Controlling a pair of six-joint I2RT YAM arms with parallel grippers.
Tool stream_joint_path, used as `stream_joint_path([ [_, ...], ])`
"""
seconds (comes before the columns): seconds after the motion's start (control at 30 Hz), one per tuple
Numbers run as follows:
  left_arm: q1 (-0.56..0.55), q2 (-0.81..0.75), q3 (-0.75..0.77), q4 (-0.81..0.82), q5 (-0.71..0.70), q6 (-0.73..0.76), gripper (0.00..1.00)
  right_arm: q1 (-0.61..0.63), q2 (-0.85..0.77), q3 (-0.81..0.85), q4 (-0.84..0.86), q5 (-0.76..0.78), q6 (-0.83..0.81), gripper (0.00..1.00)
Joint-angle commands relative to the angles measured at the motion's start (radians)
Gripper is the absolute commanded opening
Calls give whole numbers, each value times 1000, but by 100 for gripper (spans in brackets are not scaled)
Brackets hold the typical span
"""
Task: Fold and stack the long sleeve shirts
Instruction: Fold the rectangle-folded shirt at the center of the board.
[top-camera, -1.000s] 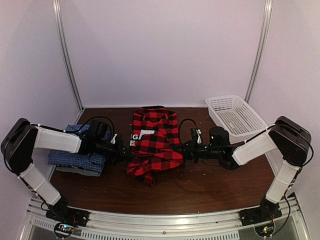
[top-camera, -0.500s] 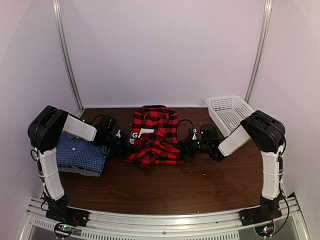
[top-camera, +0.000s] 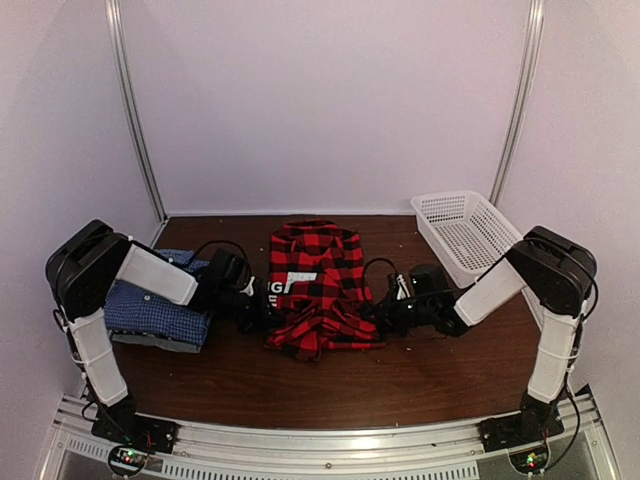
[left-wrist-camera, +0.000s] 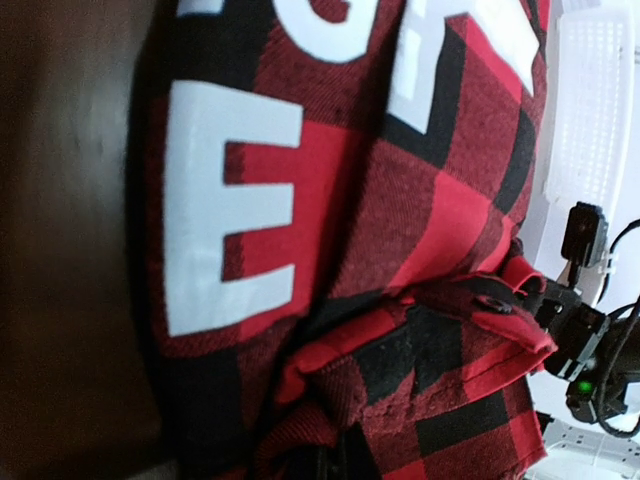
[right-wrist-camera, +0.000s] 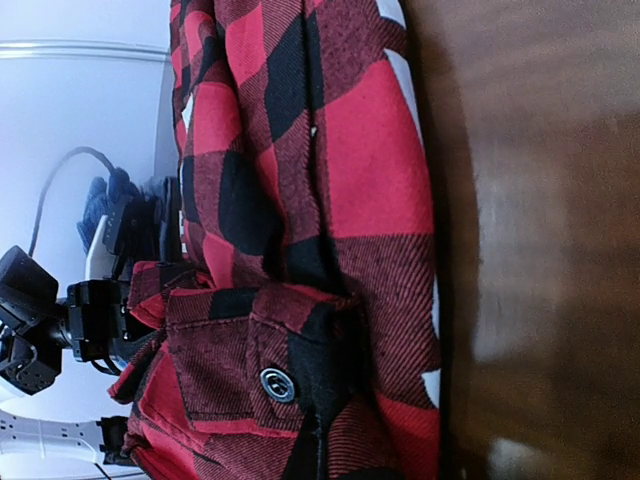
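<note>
The red-and-black plaid shirt (top-camera: 318, 288) lies part-folded in the middle of the table, white lettering showing on its left side. My left gripper (top-camera: 262, 308) is shut on its left edge, and my right gripper (top-camera: 378, 312) is shut on its right edge. In the left wrist view the plaid cloth (left-wrist-camera: 400, 300) takes up the middle of the frame and bunches over the left gripper (left-wrist-camera: 340, 465). In the right wrist view a snap-buttoned cuff (right-wrist-camera: 270, 385) lies at the right gripper (right-wrist-camera: 318, 455). The blue checked shirt (top-camera: 150, 308) sits folded at the left on a grey folded one (top-camera: 165, 343).
A white mesh basket (top-camera: 470, 232) stands at the back right, close behind my right arm. Bare brown table (top-camera: 330, 385) lies in front of the plaid shirt. The blue and grey stack sits under my left forearm.
Both grippers have moved toward the near edge, holding the plaid shirt's sides. The shirt has shifted nearer with them and its lower part is bunched.
</note>
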Motion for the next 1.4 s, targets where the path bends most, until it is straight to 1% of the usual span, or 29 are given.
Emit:
stream_joint_path([
  [0.0, -49, -98, -109, -66, -51, -26, 0, 33, -111, -120, -85, 35, -47, 0],
  [0.13, -50, -182, -120, -130, -77, 6, 0, 35, -201, -151, -110, 43, -52, 0],
  [0.3, -50, -209, -82, -199, -96, 44, 0, 35, -246, -95, -162, 42, -72, 0],
  [0.37, -50, -203, -63, -208, -99, 53, 0, 34, -231, -59, -188, 43, -87, 0],
  [0.53, -36, -178, -7, -230, -107, 76, 0, 21, -160, 15, -179, 27, -87, 0],
  [0.77, -16, -113, 47, -239, -98, 117, 0, 7, -80, 74, -166, 11, -82, 0],
  [0.8, -15, -101, 53, -238, -94, 123, 0, 7, -78, 75, -166, 13, -82, 4],
  [0.83, -14, -93, 59, -240, -91, 129, 3, 7, -79, 73, -167, 17, -84, 8],
  [0.87, -13, -87, 65, -241, -89, 138, 10, 6, -81, 71, -171, 19, -86, 12],
  [0.9, -12, -84, 73, -245, -89, 148, 16, 5, -85, 66, -173, 21, -88, 17],
  [1.07, -10, -84, 144, -311, -109, 226, 45, 6, -134, 38, -207, 44, -111, 46],
  [1.17, -10, -98, 180, -378, -140, 273, 61, 6, -172, 25, -252, 64, -142, 55],
  [1.27, -8, -131, 184, -425, -175, 315, 72, 4, -216, -3, -295, 92, -174, 66],
  [1.33, -8, -146, 183, -447, -189, 338, 77, 3, -240, -17, -322, 108, -194, 69],
  [1.37, -8, -152, 182, -452, -191, 349, 79, 4, -255, -21, -335, 118, -206, 73],
])
